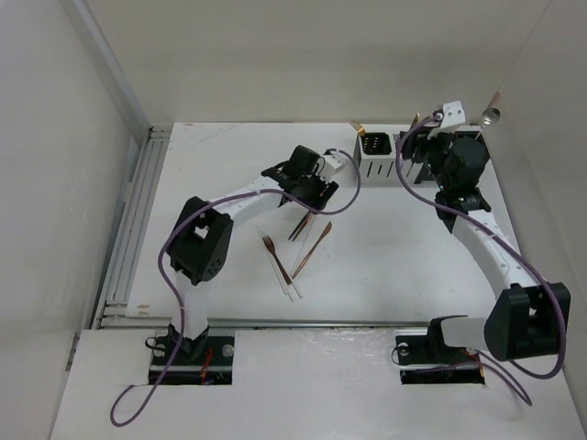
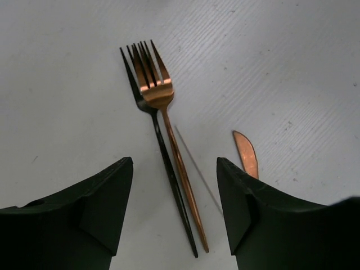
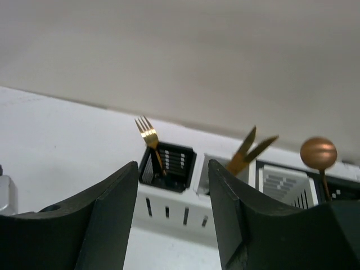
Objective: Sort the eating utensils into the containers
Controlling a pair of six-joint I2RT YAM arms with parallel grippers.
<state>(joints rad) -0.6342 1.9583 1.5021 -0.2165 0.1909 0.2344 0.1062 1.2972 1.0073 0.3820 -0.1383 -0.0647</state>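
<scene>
A copper fork (image 2: 162, 98) lies across a black fork (image 2: 134, 76) on the table, between the fingers of my open left gripper (image 2: 174, 185). Both forks show in the top view (image 1: 302, 225) just below that gripper (image 1: 316, 191). A copper knife tip (image 2: 246, 155) lies to the right. The containers (image 1: 376, 158) stand at the back. My open, empty right gripper (image 3: 172, 188) faces them; in the top view (image 1: 415, 165) it covers the row's right part. A gold fork (image 3: 149, 136) stands in a black box (image 3: 175, 164), two gold knives (image 3: 251, 148) in the white box beside it, and a copper spoon (image 3: 318, 152) further right.
A white-handled copper fork (image 1: 280, 268) and a slim copper utensil (image 1: 312, 249) lie mid-table, nearer the arm bases. An aluminium rail (image 1: 128, 229) runs along the left edge. White walls close in the back and both sides.
</scene>
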